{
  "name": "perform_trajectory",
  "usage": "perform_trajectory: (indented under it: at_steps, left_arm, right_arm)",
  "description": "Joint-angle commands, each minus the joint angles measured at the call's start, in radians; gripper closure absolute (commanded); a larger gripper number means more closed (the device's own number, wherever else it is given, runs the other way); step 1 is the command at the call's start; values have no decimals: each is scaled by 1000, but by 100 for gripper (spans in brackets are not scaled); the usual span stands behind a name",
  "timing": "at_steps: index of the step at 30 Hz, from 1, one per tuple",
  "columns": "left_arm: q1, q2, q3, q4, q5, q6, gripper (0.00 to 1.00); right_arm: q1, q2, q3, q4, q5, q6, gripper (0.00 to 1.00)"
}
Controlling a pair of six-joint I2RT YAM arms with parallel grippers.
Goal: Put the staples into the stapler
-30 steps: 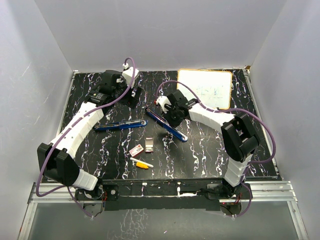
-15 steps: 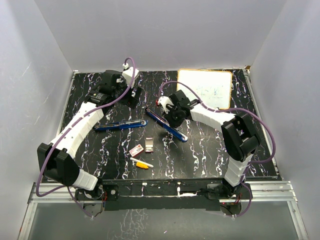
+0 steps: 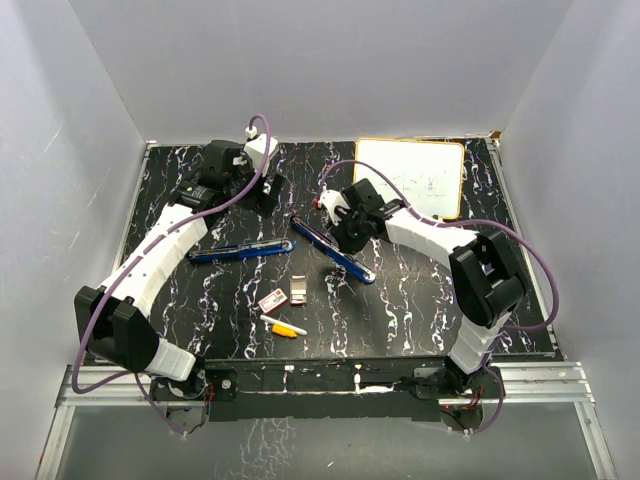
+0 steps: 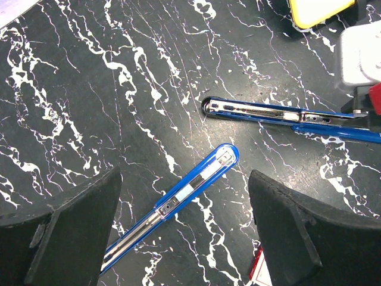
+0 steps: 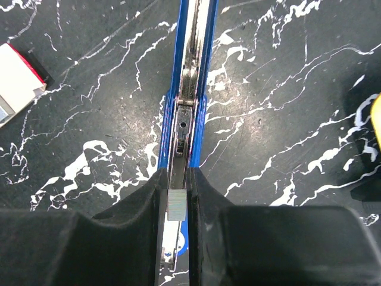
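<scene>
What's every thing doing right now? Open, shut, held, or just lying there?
Left pincer: open, empty, above the table.
Right pincer: shut on the staple strip, over the right blue stapler.
Right blue stapler: flat, metal channel up, not gripped.
Left blue stapler: flat, channel up, untouched.
Staple strip: held in the right pincer, not loaded.
Staple box: on the table; open or shut unclear.
Marker: lying flat, untouched.

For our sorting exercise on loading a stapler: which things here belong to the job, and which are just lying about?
Job: staple strip; staple box; loose blue stapler part; blue stapler part, under right end effector.
Lying about: marker; whiteboard.
</scene>
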Motion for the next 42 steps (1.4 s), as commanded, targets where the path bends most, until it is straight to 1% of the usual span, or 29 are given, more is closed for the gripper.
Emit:
perform_trajectory:
  at_steps: [1, 8, 16, 22, 42]
  left_arm:
    - [6, -57, 29, -15, 9, 9, 14]
    - [6, -55, 29, -14, 8, 9, 14]
    - [6, -50, 29, -12, 8, 9, 14]
    - [7, -51, 28, -12, 8, 9, 14]
    - [7, -53, 26, -12, 11, 9, 14]
  right_arm:
    - [-5, -80, -10, 79, -9, 16, 89]
    - [-4, -97, -11, 99, 25, 49, 89]
    - [-2, -116, -72, 161, 54, 58, 89]
    - [2, -133, -105, 207, 58, 58, 89]
    - [13, -138, -146, 267, 60, 67, 89]
